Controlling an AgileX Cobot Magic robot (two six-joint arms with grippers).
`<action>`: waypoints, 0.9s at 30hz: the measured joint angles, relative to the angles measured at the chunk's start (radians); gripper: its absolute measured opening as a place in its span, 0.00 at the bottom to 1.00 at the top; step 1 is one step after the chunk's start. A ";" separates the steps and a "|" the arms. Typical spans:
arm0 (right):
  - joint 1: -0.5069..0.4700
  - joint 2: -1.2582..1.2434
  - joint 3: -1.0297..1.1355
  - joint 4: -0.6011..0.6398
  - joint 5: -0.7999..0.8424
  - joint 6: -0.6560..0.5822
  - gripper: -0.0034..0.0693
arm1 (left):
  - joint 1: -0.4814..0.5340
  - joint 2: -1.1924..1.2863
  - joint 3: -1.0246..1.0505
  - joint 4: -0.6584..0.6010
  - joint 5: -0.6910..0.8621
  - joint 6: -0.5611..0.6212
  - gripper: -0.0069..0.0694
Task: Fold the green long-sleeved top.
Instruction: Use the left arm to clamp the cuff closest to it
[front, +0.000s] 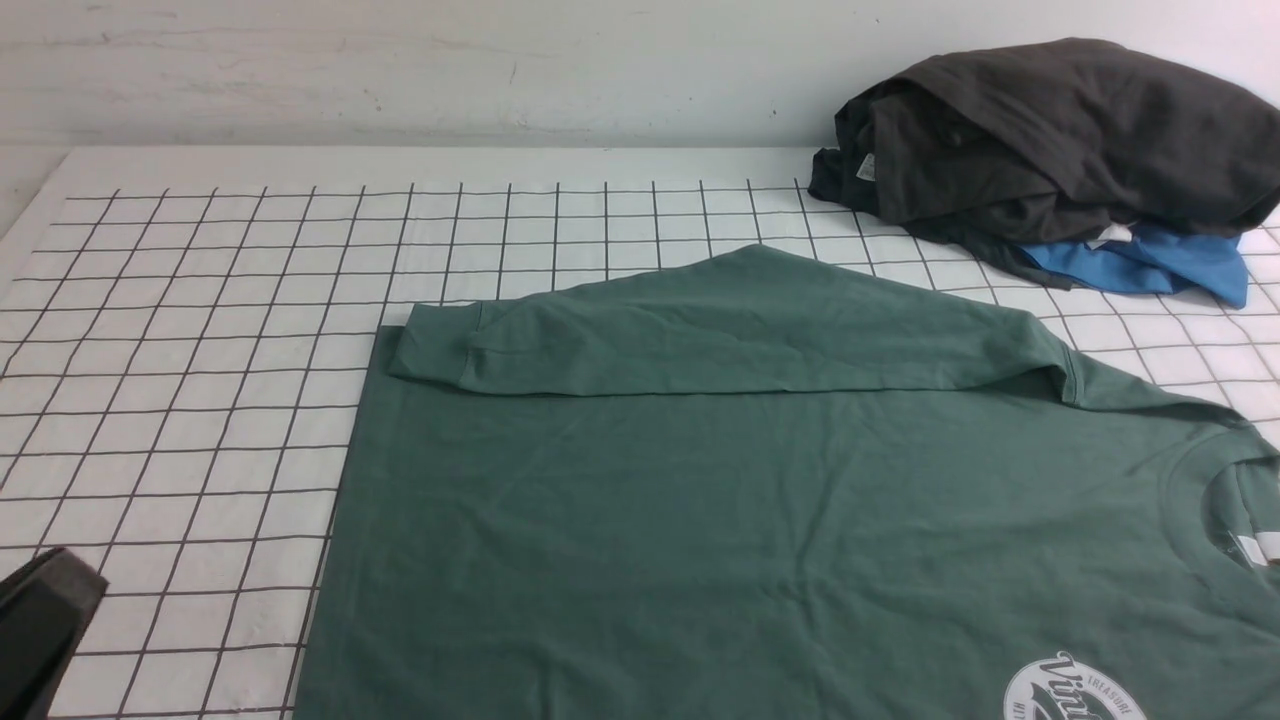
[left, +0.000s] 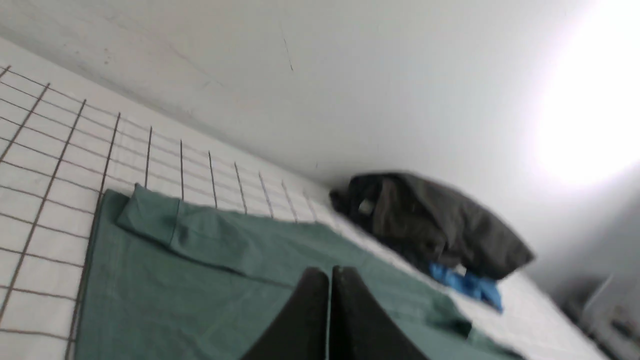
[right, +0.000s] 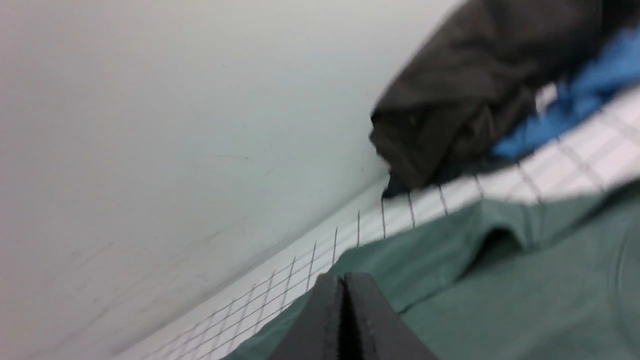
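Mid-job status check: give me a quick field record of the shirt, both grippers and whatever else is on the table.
garment: green top spread flat on the gridded table cover, logo facing up
sleeve: one sleeve folded across the body at the far side, cuff toward the robot's left
other sleeve: not in view
left gripper: shut, holding nothing
right gripper: shut, holding nothing
other items: dark heap at far right, blue garment under it, apart from the green top
progress: body not yet folded
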 joint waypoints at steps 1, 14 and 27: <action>0.000 0.044 -0.057 -0.044 0.013 -0.037 0.03 | 0.000 0.063 -0.046 0.043 0.044 0.009 0.08; 0.269 0.736 -0.642 -0.351 0.752 -0.191 0.03 | -0.172 0.826 -0.565 0.690 0.734 0.001 0.09; 0.437 0.826 -0.651 -0.391 0.934 -0.208 0.03 | -0.601 1.123 -0.429 0.856 0.582 -0.011 0.52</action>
